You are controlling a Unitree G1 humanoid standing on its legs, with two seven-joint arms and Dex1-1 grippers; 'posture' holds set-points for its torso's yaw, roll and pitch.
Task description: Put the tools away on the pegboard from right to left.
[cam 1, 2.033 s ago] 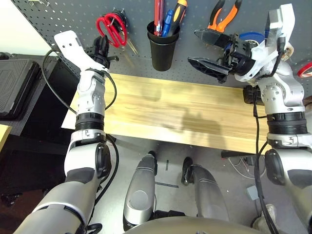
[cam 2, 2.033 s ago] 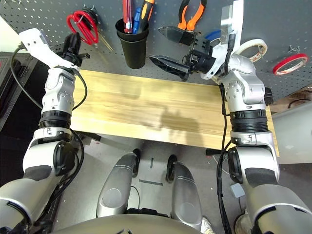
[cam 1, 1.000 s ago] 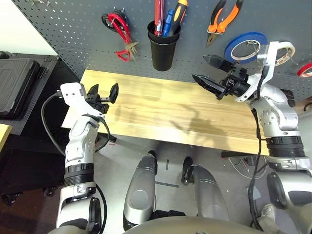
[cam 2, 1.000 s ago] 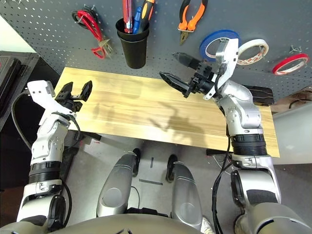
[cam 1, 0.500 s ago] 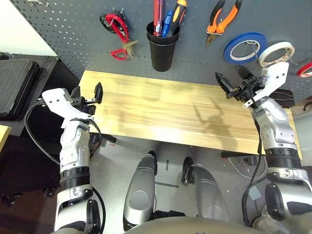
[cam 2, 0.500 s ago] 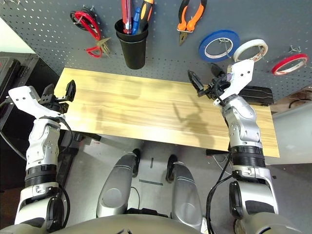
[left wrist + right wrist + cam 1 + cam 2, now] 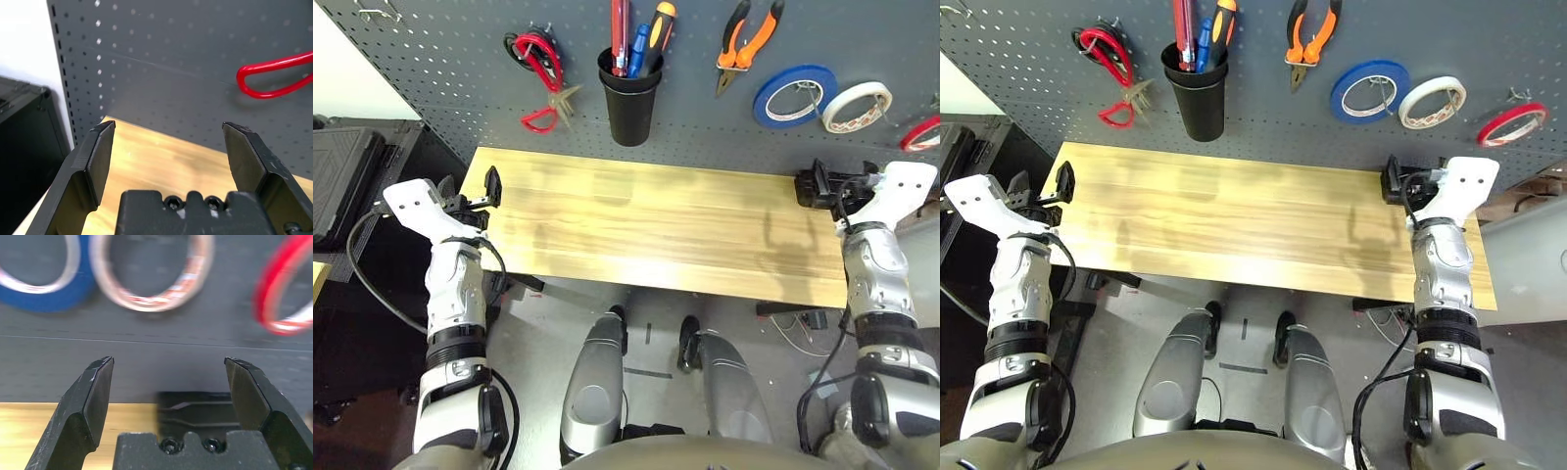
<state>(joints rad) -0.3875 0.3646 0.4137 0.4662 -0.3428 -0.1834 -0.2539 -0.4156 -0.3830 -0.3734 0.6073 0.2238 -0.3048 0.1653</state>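
On the dark grey pegboard the tools hang in a row. The red-handled scissors are on a hook at the left. The slim red-handled screwdriver stands in the black cup. The orange-and-black pliers hang right of the cup, and the thin red tape ring is at the far right. My left gripper is open and empty at the table's left end; its wrist view shows the left gripper facing a red scissor loop. My right gripper is open and empty at the table's right end, below the white tape roll.
The wooden table lies between the arms. A blue tape roll and a white one hang between pliers and red ring. Black-handled scissors share the left hook. A black case sits left of the table, a black object at its back right.
Both arms have drawn back from the pegboard and swung outward to the table's two ends, grippers now open. The red scissors stay on their hook. The view has tilted slightly.
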